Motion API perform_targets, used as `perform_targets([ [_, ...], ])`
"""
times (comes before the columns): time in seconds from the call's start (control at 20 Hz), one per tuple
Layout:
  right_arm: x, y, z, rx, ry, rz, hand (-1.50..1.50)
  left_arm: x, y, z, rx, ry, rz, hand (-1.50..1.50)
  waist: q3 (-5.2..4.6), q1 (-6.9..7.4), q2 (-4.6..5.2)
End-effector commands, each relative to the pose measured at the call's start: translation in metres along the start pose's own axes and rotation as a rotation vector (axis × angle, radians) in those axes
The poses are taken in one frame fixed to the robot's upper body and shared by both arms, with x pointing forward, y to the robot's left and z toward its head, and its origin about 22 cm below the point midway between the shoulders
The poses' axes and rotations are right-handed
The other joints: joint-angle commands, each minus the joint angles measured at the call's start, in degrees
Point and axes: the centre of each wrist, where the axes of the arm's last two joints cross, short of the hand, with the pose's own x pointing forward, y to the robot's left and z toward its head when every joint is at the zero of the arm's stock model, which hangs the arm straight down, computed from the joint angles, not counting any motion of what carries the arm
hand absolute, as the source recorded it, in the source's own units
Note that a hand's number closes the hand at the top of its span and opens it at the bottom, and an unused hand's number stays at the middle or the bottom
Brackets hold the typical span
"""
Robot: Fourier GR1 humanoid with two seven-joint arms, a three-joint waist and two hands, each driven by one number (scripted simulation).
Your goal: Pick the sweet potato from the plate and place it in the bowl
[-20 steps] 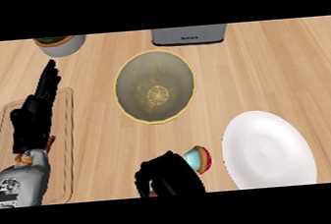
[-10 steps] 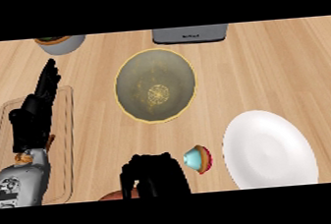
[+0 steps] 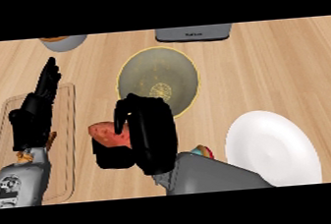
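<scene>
Beside bowl (image 3: 157, 82): right hand (image 3: 144, 135) clutching sweet potato (image 3: 106, 132).

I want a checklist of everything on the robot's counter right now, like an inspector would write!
Surface: wooden counter, light planks.
Job's things: sweet potato off the plate, held just short of the bowl's near rim; bowl with nothing seen in it; white plate with nothing seen on it.
Clutter: clear tray at the left; grey box and a small pot at the far edge; a small colourful thing beside the plate, mostly hidden.
Hands: right hand, fingers curled round the sweet potato; left hand open, resting over the tray.
Cables: nothing seen.
Surroundings: nothing seen beyond the counter.
</scene>
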Motion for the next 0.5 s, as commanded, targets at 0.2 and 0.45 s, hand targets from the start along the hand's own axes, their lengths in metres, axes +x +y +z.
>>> perform_targets([
  [0.2,-0.027,0.017,-0.066,-0.157,0.041,0.141,1.5,0.002,0.005,-0.015,0.025,-0.012,0.002,0.0,0.02,-1.17,0.25],
  [0.45,-0.085,0.022,-0.093,-0.189,0.055,0.327,1.5,-0.006,0.011,-0.002,0.027,0.007,0.0,0.0,0.04,-0.63,0.55],
])
